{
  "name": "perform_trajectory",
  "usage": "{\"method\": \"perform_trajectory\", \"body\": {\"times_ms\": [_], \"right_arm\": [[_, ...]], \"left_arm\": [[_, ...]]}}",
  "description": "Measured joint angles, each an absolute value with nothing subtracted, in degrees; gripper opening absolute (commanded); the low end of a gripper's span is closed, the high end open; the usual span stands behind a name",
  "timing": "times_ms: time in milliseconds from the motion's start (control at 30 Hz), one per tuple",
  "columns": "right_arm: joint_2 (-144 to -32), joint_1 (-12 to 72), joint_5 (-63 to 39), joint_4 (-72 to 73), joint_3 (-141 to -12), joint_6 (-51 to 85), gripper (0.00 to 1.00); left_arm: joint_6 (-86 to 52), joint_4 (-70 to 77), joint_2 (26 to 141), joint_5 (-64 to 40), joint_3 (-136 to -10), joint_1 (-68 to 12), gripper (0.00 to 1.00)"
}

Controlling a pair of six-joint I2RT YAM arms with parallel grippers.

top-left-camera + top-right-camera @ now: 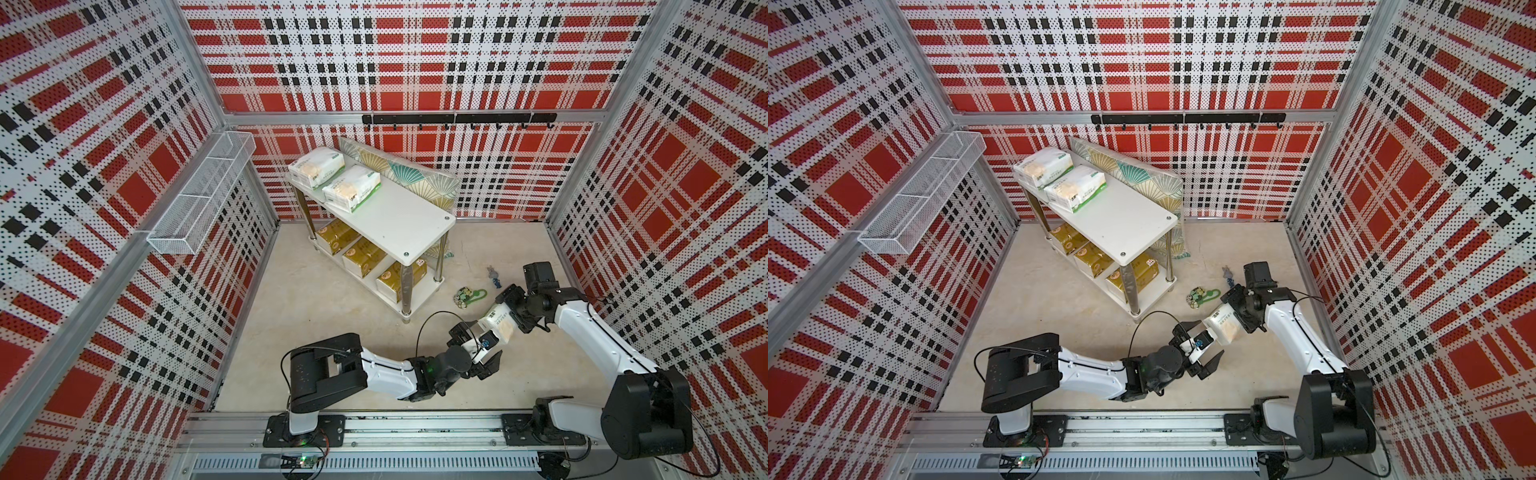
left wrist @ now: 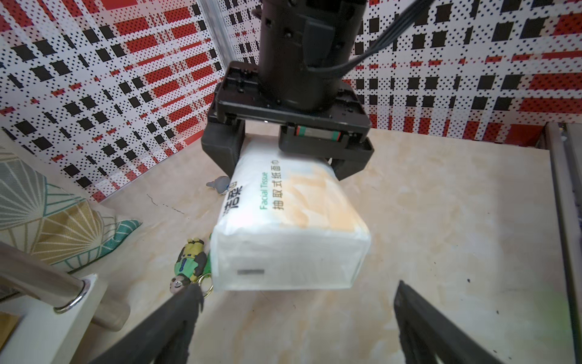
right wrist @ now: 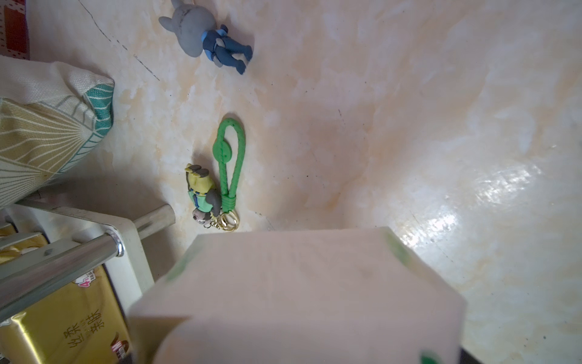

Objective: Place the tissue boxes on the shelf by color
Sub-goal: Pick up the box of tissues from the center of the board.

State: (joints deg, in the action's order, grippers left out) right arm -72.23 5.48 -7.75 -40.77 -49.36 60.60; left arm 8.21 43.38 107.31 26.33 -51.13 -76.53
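1. Pack under handling: soft white tissue pack with green trim and a beige patch hangs in the air above the beige marbled floor, near the white two-tier shelf on chrome legs.
2. Grip: right gripper is clamped across one end of this pack, jaws pressed into its two sides.
3. Second effector: left gripper is spread wide and carries nothing. Its black fingers sit just beside the pack's free end.
4. Top board: two matching white packs lie side by side at its far end.
5. Lower board: three shiny gold tissue packs lie in a row.
6. Surroundings: teal-and-gold fan-patterned cushion leans behind the shelf. Green-looped keychain figure and grey toy figure lie on the floor near the held pack.
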Motion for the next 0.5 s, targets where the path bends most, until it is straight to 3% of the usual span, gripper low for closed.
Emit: {"method": "perform_trajectory", "body": {"times_ms": [500], "right_arm": [[-70.81, 6.00, -9.32, -40.64, -47.72, 64.18, 0.81]], "left_arm": [[10.70, 43.72, 110.56, 30.35, -54.65, -77.89, 0.99]]}}
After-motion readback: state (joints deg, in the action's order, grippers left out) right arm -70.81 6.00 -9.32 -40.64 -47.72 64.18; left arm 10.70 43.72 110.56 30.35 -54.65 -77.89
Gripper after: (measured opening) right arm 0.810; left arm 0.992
